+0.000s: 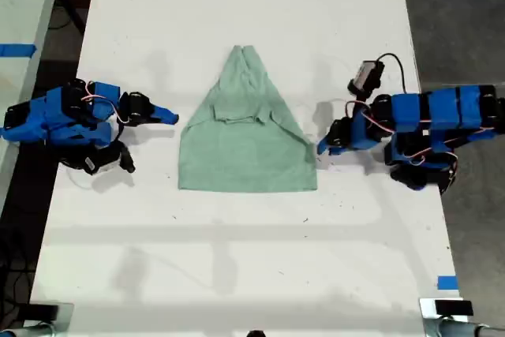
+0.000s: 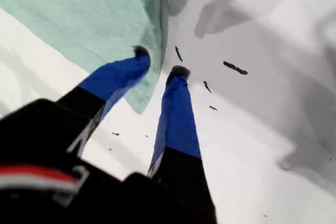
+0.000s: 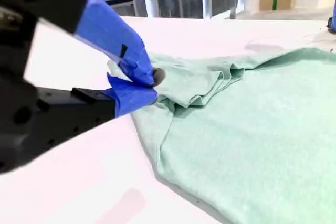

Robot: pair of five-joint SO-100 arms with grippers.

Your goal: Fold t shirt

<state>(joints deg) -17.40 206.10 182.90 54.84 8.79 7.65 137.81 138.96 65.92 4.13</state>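
T shirt [image 1: 246, 147] lies flat mid-frame in the exterior view on the surface [image 1: 237, 274], wide hem low, narrow top high. My first end effector [image 2: 159, 62], released, straddles its hem corner; my second end effector [image 3: 152, 85], clenched, touches the opposite side edge.

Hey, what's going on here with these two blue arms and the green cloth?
I'm folding a t shirt that lies flat on a white table, sleeves already tucked in. My first end effector is open, its fingers straddling the hem corner at the exterior view's right. My second end effector is shut at the folded edge on the exterior view's left; it pinches no cloth.
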